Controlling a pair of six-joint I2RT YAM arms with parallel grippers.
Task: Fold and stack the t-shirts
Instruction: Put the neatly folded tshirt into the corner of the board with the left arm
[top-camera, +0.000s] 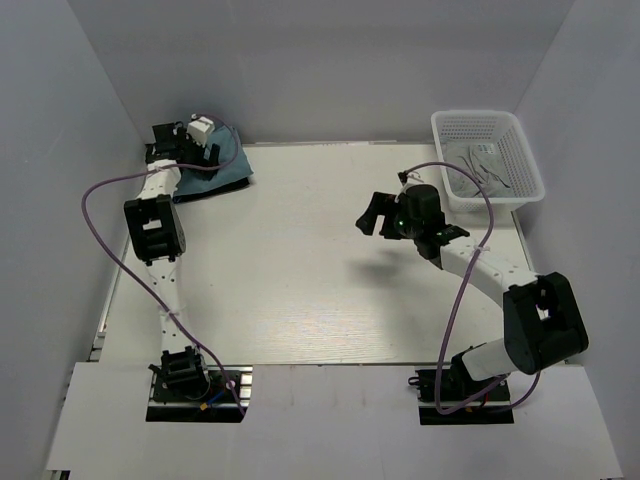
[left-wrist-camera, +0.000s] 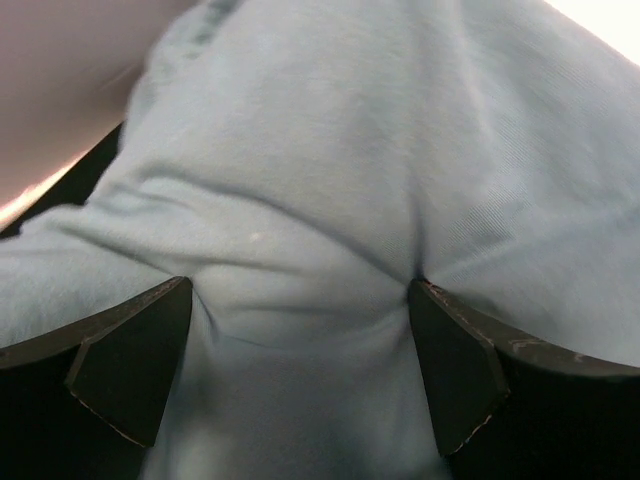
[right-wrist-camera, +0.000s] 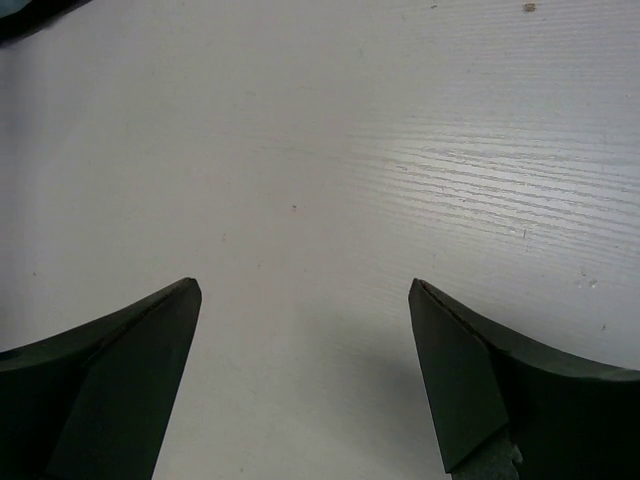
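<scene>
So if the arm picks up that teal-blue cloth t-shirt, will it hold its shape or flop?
Probably floppy: the teal-blue cloth t-shirt already puckers between the spread fingers of the left gripper, so it would likely sag from any pinch point. Pushed, it would probably bunch up rather than slide whole.

teal t-shirt (top-camera: 232, 158) 1 | black t-shirt (top-camera: 228, 186) 1 | basket (top-camera: 466, 114) 1 | shirts total 2

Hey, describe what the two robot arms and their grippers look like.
Both arms have white links with chunky black joint housings. A lavender cable loops along the left arm; another follows the right arm. Gripper fingers are matte black, wedge-shaped, tapering to blunt tips.
</scene>
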